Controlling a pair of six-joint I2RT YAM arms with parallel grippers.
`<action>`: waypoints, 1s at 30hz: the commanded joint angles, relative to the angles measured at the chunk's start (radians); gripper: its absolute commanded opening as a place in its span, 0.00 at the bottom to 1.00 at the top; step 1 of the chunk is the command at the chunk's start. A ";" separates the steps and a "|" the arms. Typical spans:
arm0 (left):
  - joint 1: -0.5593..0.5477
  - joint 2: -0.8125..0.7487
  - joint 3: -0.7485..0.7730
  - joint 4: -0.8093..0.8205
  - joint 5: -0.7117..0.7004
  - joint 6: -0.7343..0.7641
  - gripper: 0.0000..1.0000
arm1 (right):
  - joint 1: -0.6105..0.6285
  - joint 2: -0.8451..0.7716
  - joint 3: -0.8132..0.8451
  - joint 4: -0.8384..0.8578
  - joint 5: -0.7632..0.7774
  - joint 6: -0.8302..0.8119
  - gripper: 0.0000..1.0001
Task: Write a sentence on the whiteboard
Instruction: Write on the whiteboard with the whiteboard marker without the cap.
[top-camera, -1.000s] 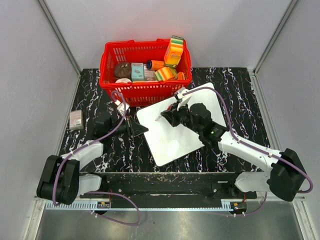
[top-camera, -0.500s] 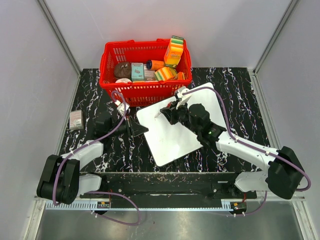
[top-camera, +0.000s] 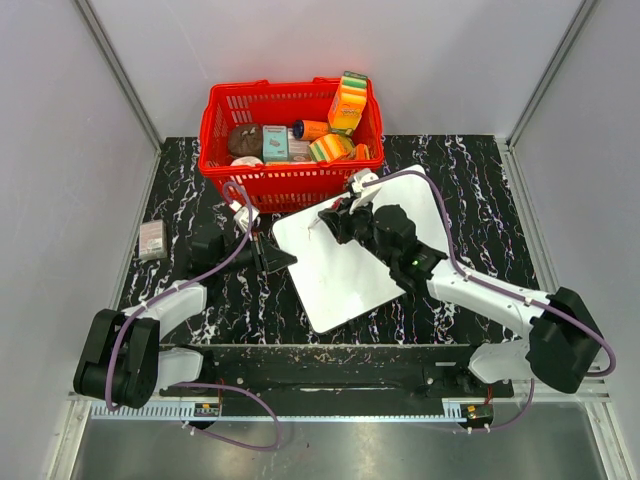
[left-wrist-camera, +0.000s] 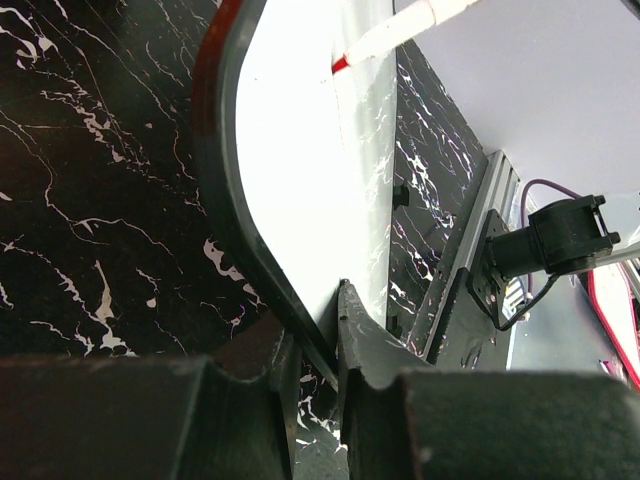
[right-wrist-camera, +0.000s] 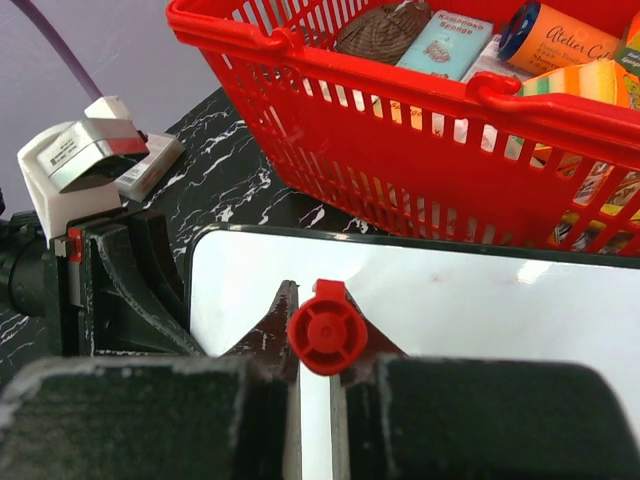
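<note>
Whiteboard (top-camera: 345, 275), glossy white with rounded corners, lies before the red plastic basket (top-camera: 290, 175). My left gripper (left-wrist-camera: 322, 345) pinches its edge to steady it; my right gripper (top-camera: 338, 222) clamps the white red-tipped marker (left-wrist-camera: 405, 25), tip at the board's corner to write.

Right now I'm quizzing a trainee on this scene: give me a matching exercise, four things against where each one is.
Things:
1. board
2. marker
3. basket
4. small box

Places:
A. beyond the board, full of packages
B. held in the right end effector
C. alone at the left
D. edge clamped by the left end effector

Pairs: 1-D, 2-B, 3-A, 4-C
</note>
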 joint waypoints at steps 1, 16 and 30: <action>-0.037 0.013 -0.003 -0.024 -0.013 0.198 0.00 | -0.001 0.035 0.037 -0.007 0.096 -0.048 0.00; -0.040 0.015 -0.002 -0.027 -0.014 0.199 0.00 | -0.001 0.018 0.013 -0.032 0.107 -0.042 0.00; -0.042 0.015 -0.002 -0.030 -0.017 0.201 0.00 | -0.001 -0.015 -0.050 -0.064 0.098 -0.025 0.00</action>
